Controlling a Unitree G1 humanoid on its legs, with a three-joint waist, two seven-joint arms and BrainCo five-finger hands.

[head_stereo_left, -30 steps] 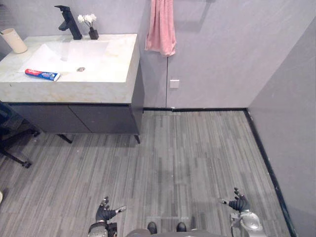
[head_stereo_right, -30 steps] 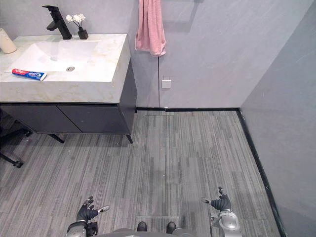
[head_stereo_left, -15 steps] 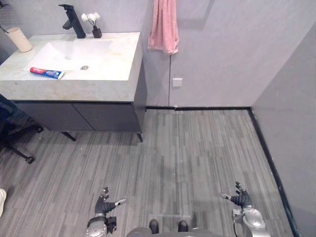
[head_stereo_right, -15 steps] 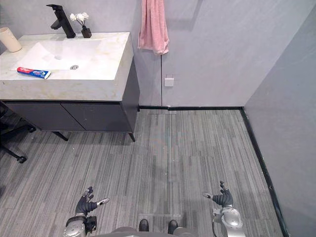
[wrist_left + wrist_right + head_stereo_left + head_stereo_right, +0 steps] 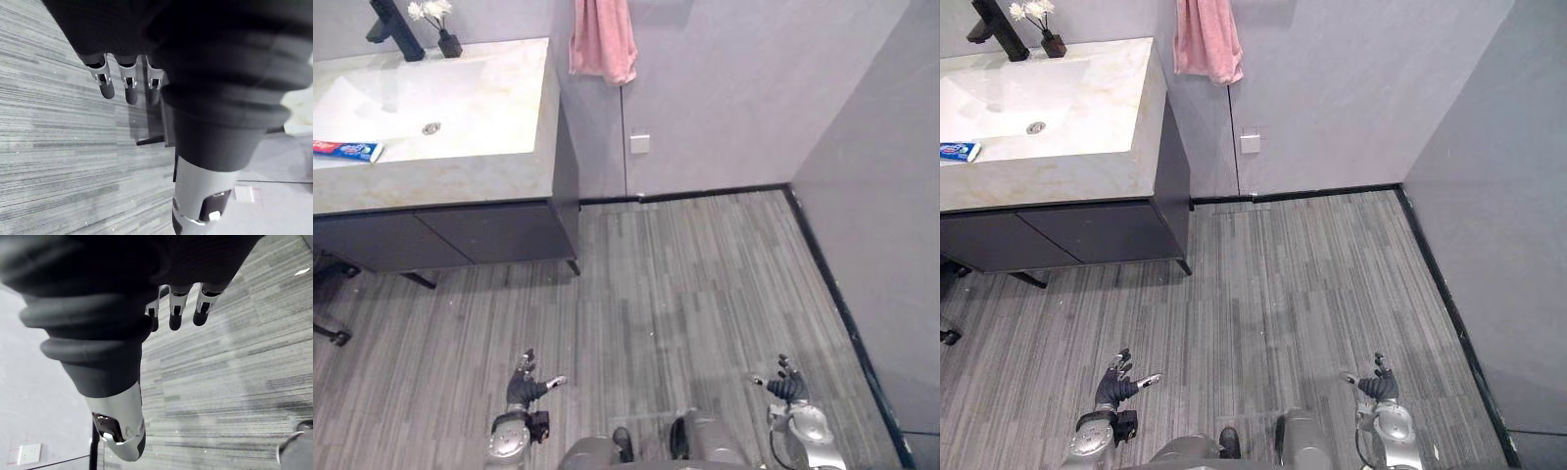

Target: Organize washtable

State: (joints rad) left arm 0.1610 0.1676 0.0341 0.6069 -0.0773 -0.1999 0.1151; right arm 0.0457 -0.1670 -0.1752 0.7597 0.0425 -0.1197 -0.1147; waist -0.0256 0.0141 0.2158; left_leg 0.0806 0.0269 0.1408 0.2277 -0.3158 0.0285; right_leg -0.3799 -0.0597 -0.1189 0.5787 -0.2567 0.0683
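Note:
The washtable (image 5: 499, 166) stands at the upper left, a pale stone top with a white basin over a dark cabinet. A red and blue toothpaste tube (image 5: 344, 150) lies on its front left edge. A black tap (image 5: 396, 27) and a small dark vase of white flowers (image 5: 440, 29) stand at the back. My left hand (image 5: 522, 389) hangs low over the floor at the bottom left, open and empty. My right hand (image 5: 787, 387) hangs at the bottom right, fingers relaxed, also empty. Both are far from the washtable.
A pink towel (image 5: 600, 41) hangs on the grey wall right of the washtable, above a white wall socket (image 5: 639, 144). A grey wall (image 5: 881, 196) closes the right side. A dark chair base (image 5: 328, 294) shows at the left edge on the grey plank floor (image 5: 685, 284).
The camera has shifted, so the washtable and towel now sit further left and higher in view; the beige cup has left the picture. Both hands stay low and open.

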